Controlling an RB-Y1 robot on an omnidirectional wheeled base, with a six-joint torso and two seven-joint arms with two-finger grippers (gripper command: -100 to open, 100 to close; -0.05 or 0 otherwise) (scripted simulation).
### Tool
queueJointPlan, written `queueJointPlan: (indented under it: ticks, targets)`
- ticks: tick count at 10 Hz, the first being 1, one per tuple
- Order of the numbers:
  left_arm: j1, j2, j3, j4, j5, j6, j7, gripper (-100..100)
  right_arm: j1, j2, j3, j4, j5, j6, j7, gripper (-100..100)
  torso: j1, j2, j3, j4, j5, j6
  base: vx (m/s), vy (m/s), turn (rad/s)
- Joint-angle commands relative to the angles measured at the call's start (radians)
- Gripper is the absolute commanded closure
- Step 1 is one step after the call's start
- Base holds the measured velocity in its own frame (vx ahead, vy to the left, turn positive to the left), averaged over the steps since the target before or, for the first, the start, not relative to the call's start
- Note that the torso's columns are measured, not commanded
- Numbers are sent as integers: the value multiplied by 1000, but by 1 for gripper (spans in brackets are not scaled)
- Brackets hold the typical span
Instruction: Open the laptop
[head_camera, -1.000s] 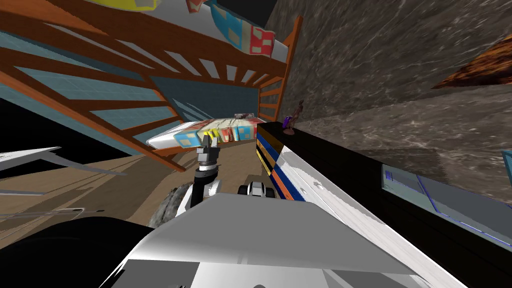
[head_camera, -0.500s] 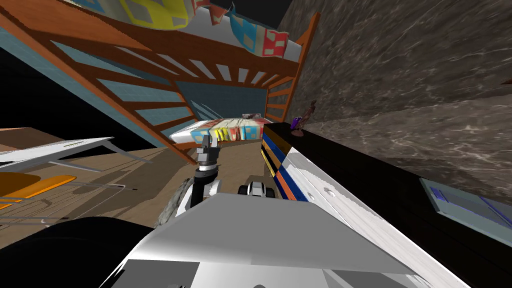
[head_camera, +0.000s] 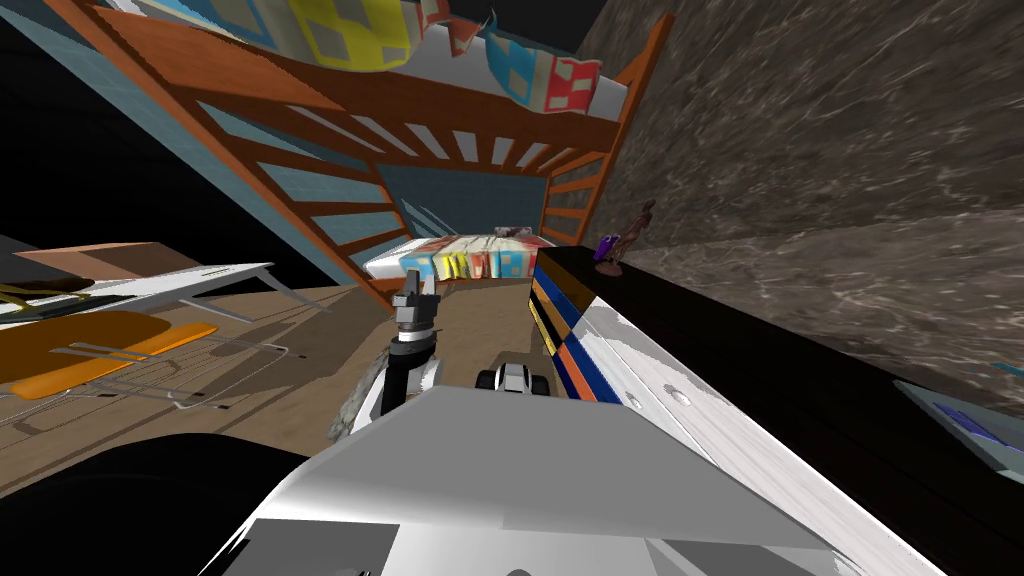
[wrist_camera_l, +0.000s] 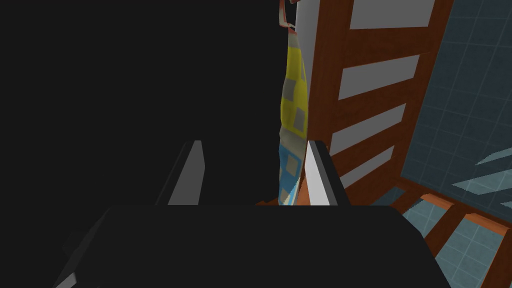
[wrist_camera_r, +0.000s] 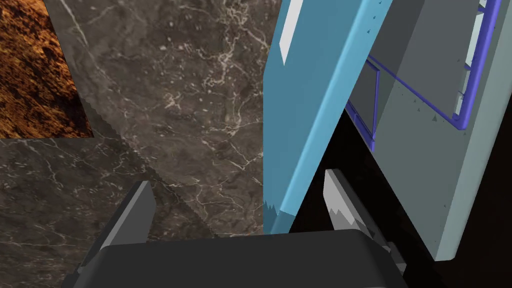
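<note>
Bedroom of a home. Identified by: wooden bunk bed with slatted rails; patchwork quilts on the lower mattress and hanging from the upper bunk; long black-topped cabinet against a marbled wall, small figurine on top; plank floor; white table.

Laptop, light blue lid partly raised off grey, blue-lined base, on black top
</note>
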Motion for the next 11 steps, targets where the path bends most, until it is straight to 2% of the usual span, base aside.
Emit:
queueJointPlan:
  ticks: [1,6,7,8,11]
  targets:
    - [0,0,0,0,0,0,0,0,55,-11,-55,9,-47,-17,-6,-100,-1,0,0,0,0,0,-24,-3,34]
    - [0,0,0,0,0,0,0,0,158,-21,-152,15,-129,-40,-13,-100,4,0,-1,0,3,0,-24,-1,28]
    - [0,0,0,0,0,0,0,0,142,-22,-135,18,-115,-39,-12,-100,4,0,0,0,2,0,-10,2,8]
    - [0,0,0,0,0,0,0,0,144,-23,-137,18,-117,-41,-12,0,3,0,0,1,1,0,0,0,0]
    - [0,0,0,0,0,0,0,0,144,-23,-135,17,-117,-42,-12,0,3,0,-1,0,1,0,0,0,0]
